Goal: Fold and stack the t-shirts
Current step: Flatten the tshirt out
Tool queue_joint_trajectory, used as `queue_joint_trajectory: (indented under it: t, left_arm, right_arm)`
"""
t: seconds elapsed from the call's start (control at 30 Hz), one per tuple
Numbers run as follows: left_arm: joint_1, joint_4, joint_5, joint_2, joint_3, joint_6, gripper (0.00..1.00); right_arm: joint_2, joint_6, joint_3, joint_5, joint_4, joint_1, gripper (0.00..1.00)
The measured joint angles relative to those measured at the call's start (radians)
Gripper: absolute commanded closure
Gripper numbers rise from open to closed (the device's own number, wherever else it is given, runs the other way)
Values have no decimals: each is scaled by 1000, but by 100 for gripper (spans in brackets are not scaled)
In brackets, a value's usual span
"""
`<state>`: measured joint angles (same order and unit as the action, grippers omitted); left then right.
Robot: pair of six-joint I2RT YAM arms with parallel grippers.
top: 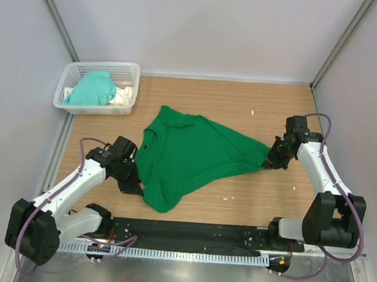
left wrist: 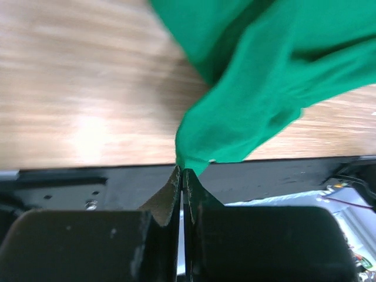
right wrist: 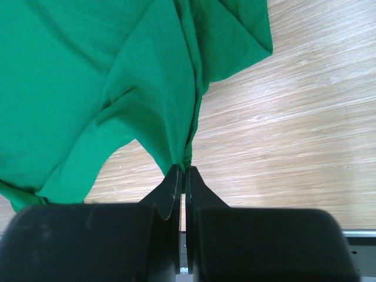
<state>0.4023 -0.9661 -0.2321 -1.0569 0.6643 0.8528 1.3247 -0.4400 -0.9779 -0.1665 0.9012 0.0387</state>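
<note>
From overhead, the green shirt (top: pixel 194 154) lies mid-counter (top: pixel 244 99), strung between the two arms. Only this view shows the whole spread. It is wide and rumpled on the left and drawn to a narrow point on the right. Its long axis runs across the counter from near-left to a little farther back on the right. The neckline sits toward the left arm, and one corner pokes away toward the far wall. Only here do I also see the mint shirt (top: pixel 91 89), bunched in the white basket (top: pixel 130 71) at the far-left corner, well apart from the green one.

The overhead view cannot show the grip itself, since both sets of jaws are just dark lumps at the cloth's edge. The wrist cameras settle it. On the left wrist, the left jaws are clenched together on a small tuck of green fabric, which fans up and to the right over the wood. The black rail (left wrist: pixel 282 176) of the near edge runs just beneath. On the right wrist, the right jaws are pinched tight on a stitched hem. The cloth spreads away to the left and ahead, with folds running toward the pinch, and there is bare wood on the right.
</note>
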Motion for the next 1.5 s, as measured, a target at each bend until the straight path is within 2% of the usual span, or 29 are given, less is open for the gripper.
queue_joint_trajectory:
  t: [0.17,0.37,0.63,0.87,1.13,1.2,1.3,1.37,1.5]
  left_arm:
    - [0,76,-12,58,44,9,100]
    - [-14,120,47,63,409,-45,100]
    - [-29,105,168,11,948,-173,100]
    - [-25,8,246,123,1231,-288,100]
    - [6,-44,250,323,1510,-368,100]
    - [27,-26,251,332,1547,-367,100]
    - [45,-19,251,319,1500,-365,100]
    - [59,-8,249,299,1433,-367,100]
    - [61,69,251,178,1270,-395,100]
  right_arm:
    - [-1,-7,-1,-10,-2,-4,99]
    - [-47,-72,-98,-1,21,-4,99]
    - [-192,-150,-429,70,105,-4,99]
    - [-365,-153,-662,59,227,-4,99]
    - [-556,-161,-982,-24,367,-5,99]
    - [-579,-179,-1064,-27,391,-5,99]
    - [-598,-210,-1097,-9,402,-5,99]
    - [-601,-226,-1041,18,401,-5,99]
    - [-549,-248,-785,88,393,-5,99]
